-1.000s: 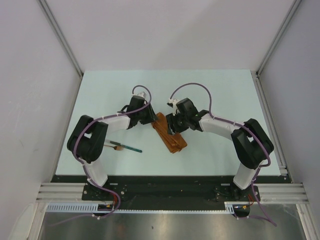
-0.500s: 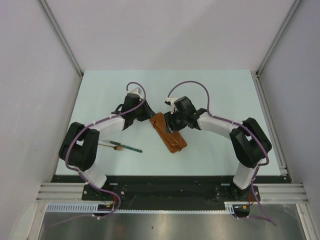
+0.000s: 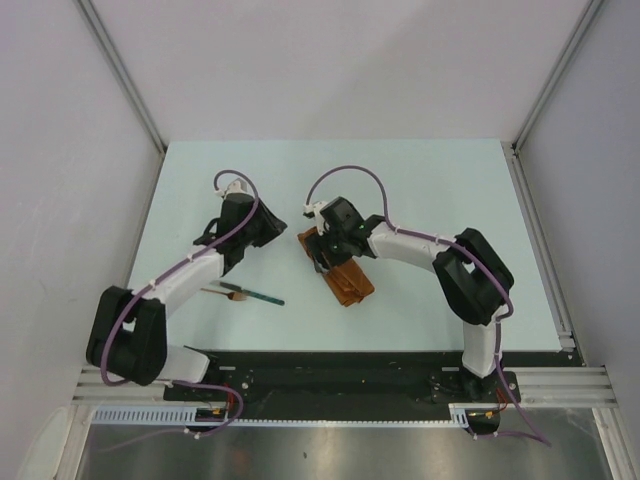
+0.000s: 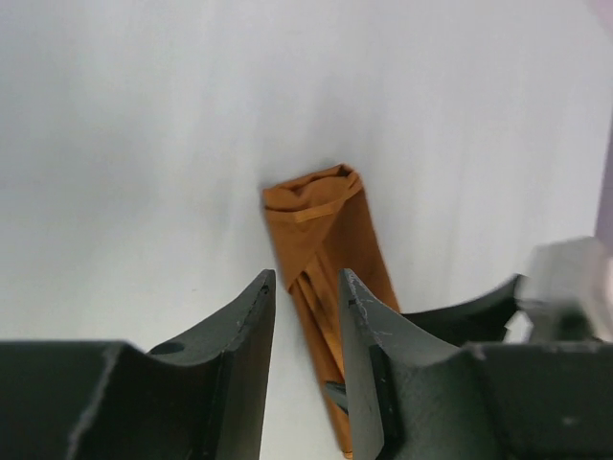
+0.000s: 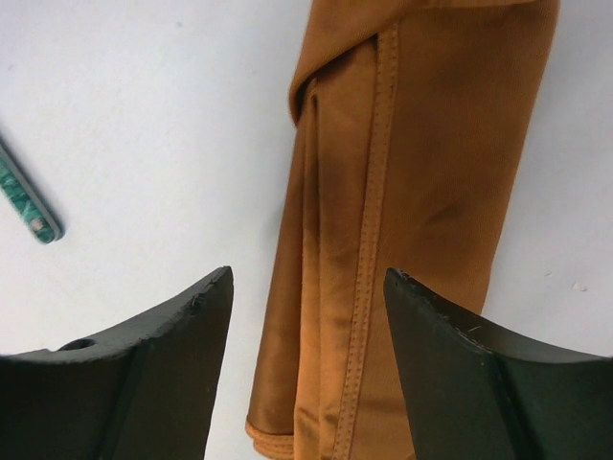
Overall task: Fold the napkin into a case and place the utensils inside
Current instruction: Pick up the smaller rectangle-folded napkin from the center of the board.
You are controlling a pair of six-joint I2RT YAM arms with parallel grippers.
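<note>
From above, the narrow folded strip of rust-orange cloth, the case (image 3: 348,282), lies slantwise on the pale green table (image 3: 430,180), near its middle. The right gripper (image 3: 322,248) hangs over the strip's far end. The left gripper (image 3: 265,230) sits just beside that end, apart from the cloth. Two utensils lie well to the left of the case: a thin teal-handled piece (image 3: 265,297) and a pale wooden piece with a brown end (image 3: 218,291).

The left wrist camera shows its dark fingers (image 4: 244,355) a little apart with nothing between them. The orange case (image 4: 321,230) lies on the table beyond their tips.

The right wrist camera shows its fingers (image 5: 163,374) spread wide and gripping nothing. The layered, stitched cloth (image 5: 421,163) lies below the gap, and the teal handle's end (image 5: 27,203) is at the left edge.
</note>
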